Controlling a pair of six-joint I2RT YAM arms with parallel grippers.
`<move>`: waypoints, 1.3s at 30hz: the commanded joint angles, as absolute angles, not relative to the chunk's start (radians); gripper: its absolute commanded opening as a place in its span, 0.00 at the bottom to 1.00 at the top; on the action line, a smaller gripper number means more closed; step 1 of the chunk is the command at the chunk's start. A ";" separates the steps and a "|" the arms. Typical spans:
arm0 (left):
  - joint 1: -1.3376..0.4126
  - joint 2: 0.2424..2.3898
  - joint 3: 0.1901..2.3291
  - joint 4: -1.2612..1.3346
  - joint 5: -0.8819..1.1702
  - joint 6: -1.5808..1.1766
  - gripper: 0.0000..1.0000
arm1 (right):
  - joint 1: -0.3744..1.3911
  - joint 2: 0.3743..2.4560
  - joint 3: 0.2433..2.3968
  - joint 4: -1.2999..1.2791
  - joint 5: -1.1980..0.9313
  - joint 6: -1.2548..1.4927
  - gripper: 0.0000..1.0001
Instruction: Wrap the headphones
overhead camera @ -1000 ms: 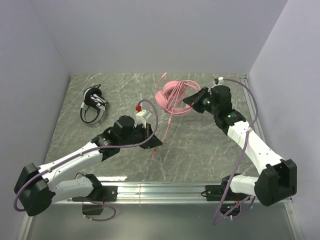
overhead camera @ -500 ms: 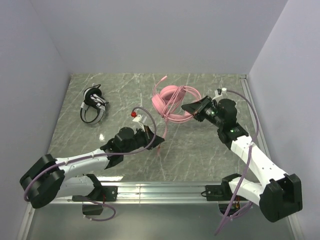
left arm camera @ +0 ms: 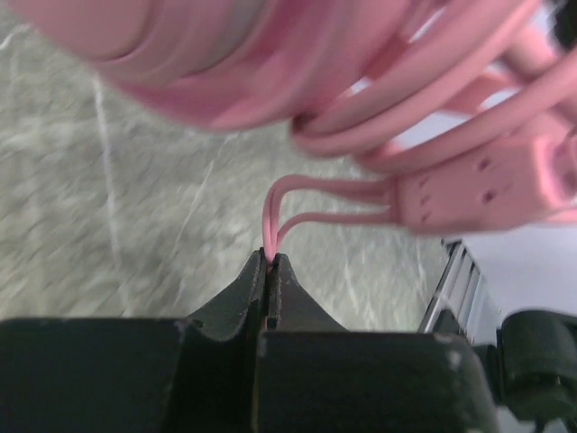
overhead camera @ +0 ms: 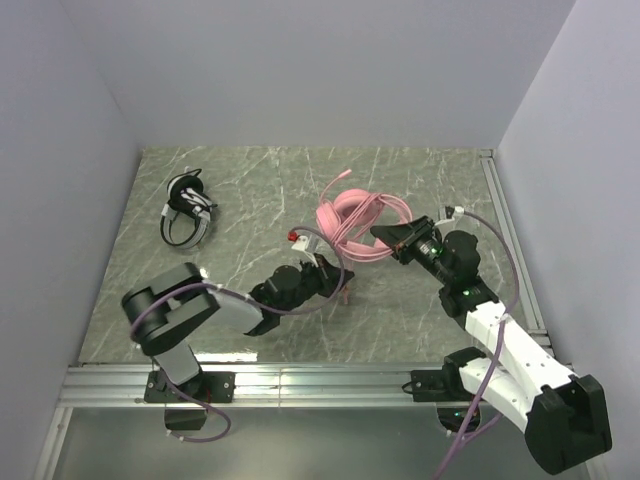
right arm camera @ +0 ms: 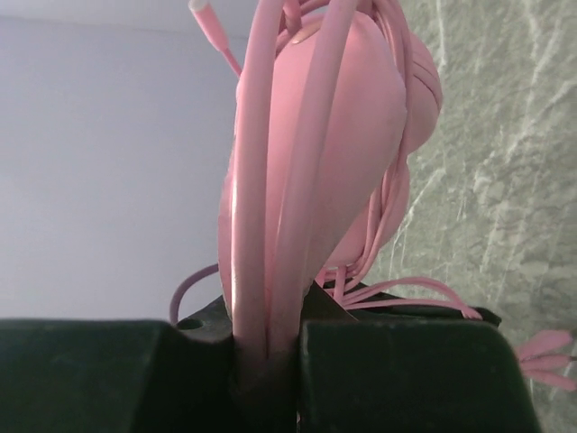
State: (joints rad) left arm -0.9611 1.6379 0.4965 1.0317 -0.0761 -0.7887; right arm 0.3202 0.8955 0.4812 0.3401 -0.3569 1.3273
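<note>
Right pincer (right arm camera: 268, 352) grips pink headphones (overhead camera: 336, 214), seemingly.

Glossy smooth plastic: pink headset (overhead camera: 343, 214). Smooth rubbery sheath: pink cable (left arm camera: 281, 204). Matt marble-look: table (overhead camera: 250, 190).

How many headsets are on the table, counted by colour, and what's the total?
Pink headset: 1
Black-and-white headset: 1
Total: 2
</note>
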 commanded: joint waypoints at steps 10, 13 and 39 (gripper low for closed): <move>-1.034 1.946 0.571 1.569 -0.317 -0.911 0.08 | 0.345 0.701 0.327 0.494 -0.157 1.526 0.00; -1.035 2.017 0.593 1.721 -0.331 -0.923 0.10 | 0.357 0.667 0.293 0.463 -0.106 1.546 0.00; -1.049 2.241 1.063 1.773 -0.186 -0.885 0.11 | 0.371 0.816 0.471 0.400 -0.163 1.418 0.00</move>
State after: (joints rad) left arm -1.0172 2.2627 0.9920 1.3163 -0.2928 -0.9440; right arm 0.3397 0.8165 0.3756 0.2817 0.0002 1.4075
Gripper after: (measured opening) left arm 0.109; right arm 0.129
